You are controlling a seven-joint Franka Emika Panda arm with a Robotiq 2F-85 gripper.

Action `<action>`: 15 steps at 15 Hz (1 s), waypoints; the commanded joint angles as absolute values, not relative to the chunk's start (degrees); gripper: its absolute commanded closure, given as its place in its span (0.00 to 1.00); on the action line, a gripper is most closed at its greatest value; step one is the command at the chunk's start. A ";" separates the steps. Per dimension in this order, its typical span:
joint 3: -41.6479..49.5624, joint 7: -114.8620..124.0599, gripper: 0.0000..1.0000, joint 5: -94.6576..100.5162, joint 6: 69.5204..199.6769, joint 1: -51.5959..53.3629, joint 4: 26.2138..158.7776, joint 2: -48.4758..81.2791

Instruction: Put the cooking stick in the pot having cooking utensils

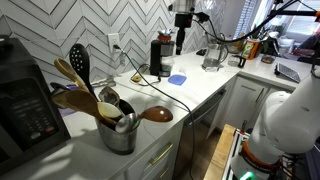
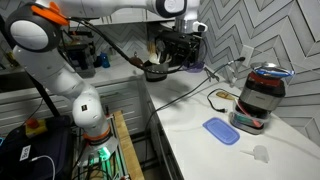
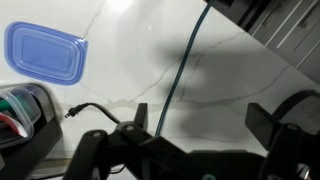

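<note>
- White veined surface [image 3: 130, 60] spreads beneath the end effector [image 3: 200, 128].
- Blue lid [image 3: 45, 55] lies flat, off to one side of the end effector.
- Dark appliance [image 3: 20, 115] stands near that lid.
- Steel pot [image 1: 118, 135] stands well apart from the end effector, with a brown spoon [image 1: 155, 114] standing in it.

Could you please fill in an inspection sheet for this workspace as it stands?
Surface: white veined marble counter.
Job's things: steel pot holds wooden utensils and a black slotted spoon; cooking stick cannot be told apart among them.
Clutter: blue lid, dark grinder.
Grippers: gripper open, empty, above the counter.
Cables: black cable crosses the counter.
Surroundings: herringbone tile wall, black appliance.
</note>
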State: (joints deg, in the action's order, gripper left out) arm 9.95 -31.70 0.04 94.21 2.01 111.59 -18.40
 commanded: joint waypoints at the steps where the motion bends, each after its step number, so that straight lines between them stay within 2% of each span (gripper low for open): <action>1: 11.29 -25.92 0.00 -5.52 98.52 -0.48 102.31 -6.81; 7: 10.24 -12.75 0.00 -10.13 104.23 -5.63 85.34 10.54; 8: 9.67 -9.42 0.00 -10.84 104.18 -5.84 83.83 11.77; 9: 9.21 -14.40 0.00 -8.79 104.50 -6.21 88.74 7.83; 14: 8.45 -9.88 0.00 -9.28 104.62 -6.41 83.97 11.88; 15: 8.85 -1.24 0.00 -9.21 103.19 -5.82 82.95 12.61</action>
State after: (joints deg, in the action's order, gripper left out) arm 10.11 -10.11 -9.61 104.80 -4.88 84.12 11.81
